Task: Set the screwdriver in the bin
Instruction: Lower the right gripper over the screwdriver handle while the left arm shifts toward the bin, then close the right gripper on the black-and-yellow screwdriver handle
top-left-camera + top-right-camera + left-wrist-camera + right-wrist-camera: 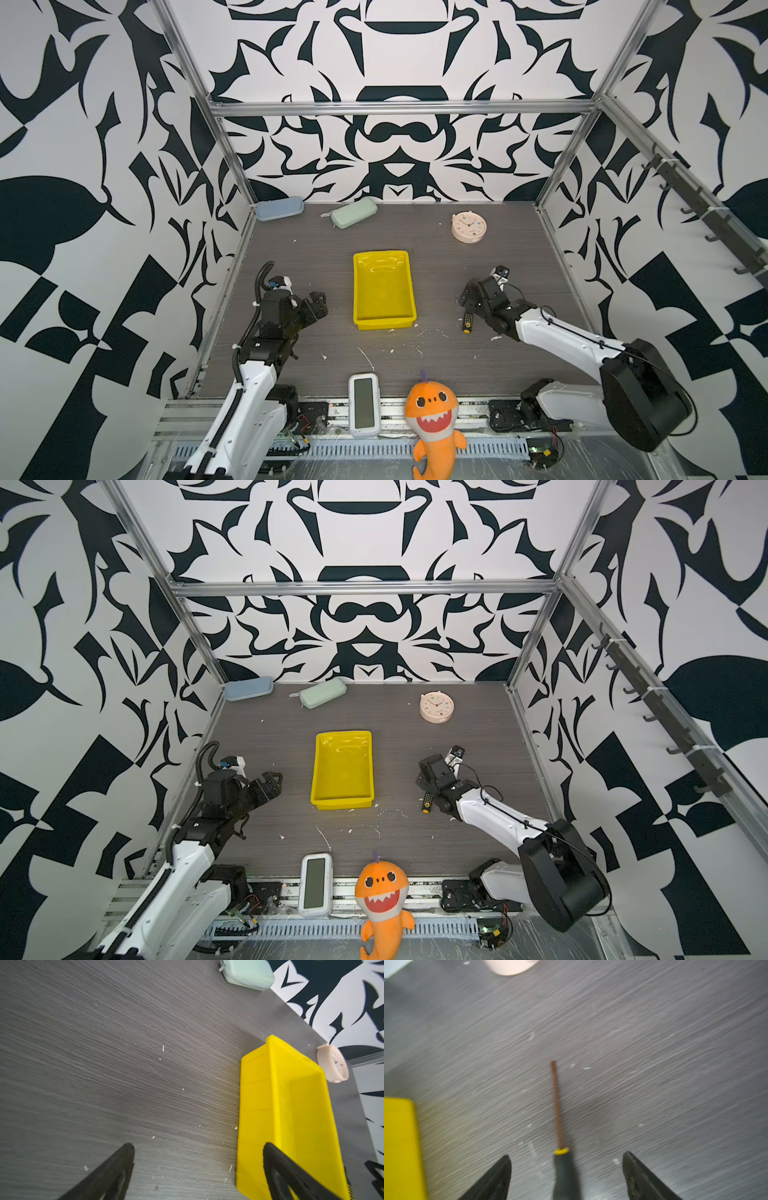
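Observation:
The screwdriver [467, 323] lies on the grey table to the right of the yellow bin [384, 291]; in both top views only its black, yellow-dotted handle [427, 803] shows from under my right gripper [466, 306]. In the right wrist view its handle [565, 1174] lies between the two fingers of the right gripper [566, 1155], with a gap on each side, and its thin shaft [556, 1105] points away. The right gripper is open and the view is blurred. My left gripper [320, 305] hangs open and empty to the left of the bin [291, 1105]. Nothing lies in the bin.
A blue case [278, 208] and a green case [354, 212] lie by the back wall, and a pink clock [468, 226] stands at the back right. A white device [364, 404] and an orange shark plush [434, 419] sit at the front edge.

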{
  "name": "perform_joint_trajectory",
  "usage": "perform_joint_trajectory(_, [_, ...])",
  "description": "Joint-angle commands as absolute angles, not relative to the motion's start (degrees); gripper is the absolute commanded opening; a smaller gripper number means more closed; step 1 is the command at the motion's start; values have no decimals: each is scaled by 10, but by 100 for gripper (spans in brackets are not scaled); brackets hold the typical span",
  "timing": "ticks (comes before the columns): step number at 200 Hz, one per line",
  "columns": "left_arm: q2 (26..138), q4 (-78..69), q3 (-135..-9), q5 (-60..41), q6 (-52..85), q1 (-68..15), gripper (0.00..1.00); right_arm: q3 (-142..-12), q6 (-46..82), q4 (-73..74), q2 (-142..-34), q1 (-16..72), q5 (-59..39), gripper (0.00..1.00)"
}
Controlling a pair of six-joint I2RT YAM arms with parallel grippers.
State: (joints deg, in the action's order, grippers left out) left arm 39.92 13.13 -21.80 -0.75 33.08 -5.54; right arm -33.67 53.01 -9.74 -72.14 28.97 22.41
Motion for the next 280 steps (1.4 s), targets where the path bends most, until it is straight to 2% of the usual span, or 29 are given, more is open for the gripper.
perform_joint_trajectory(1, [370, 142, -213, 36, 373, -55, 99, -333, 595, -104, -724, 289, 260, 74])
perform_joint_trajectory(51, [381, 143, -209, 60, 393, -55, 99, -345, 624, -106, -774, 293, 230, 64])
perform_joint_trajectory(86, [410, 142, -216, 63, 397, -55, 99, -327, 633, -86, -762, 292, 220, 62])
perform_joint_trajectory(106, [422, 138, -219, 56, 396, -54, 99, -310, 640, -59, -760, 295, 208, 53])
perform_joint_trajectory(196, [476, 128, -234, 28, 389, -55, 99, -343, 644, -82, -828, 296, 199, 52])
perform_joint_trajectory(228, [478, 136, -238, 24, 388, -55, 99, -354, 637, -93, -844, 295, 209, 48])
perform_joint_trajectory(242, [470, 137, -235, 28, 390, -55, 99, -355, 638, -91, -852, 296, 204, 41])
perform_joint_trajectory(271, [452, 136, -227, 30, 392, -55, 99, -366, 633, -97, -865, 296, 197, 37])
perform_joint_trajectory(280, [448, 136, -225, 29, 393, -55, 99, -368, 630, -98, -867, 295, 196, 31])
